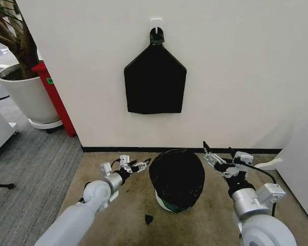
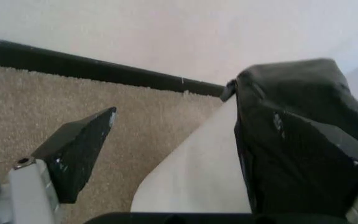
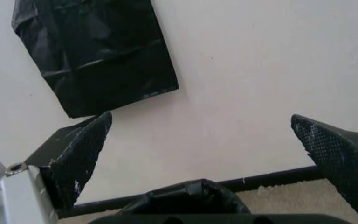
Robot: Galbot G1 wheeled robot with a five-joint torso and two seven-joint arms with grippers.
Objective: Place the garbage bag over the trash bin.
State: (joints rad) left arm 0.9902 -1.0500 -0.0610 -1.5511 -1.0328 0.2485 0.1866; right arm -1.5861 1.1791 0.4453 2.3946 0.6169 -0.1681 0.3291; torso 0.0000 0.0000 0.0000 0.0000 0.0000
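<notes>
The bag drapes the bin on the carpet. Left gripper and right gripper flank the bin, fingers spread, empty. Loosely seated film could slip off.

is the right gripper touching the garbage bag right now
Apart. The head view shows carpet between the open right gripper and the garbage bag draped over the trash bin.
</notes>
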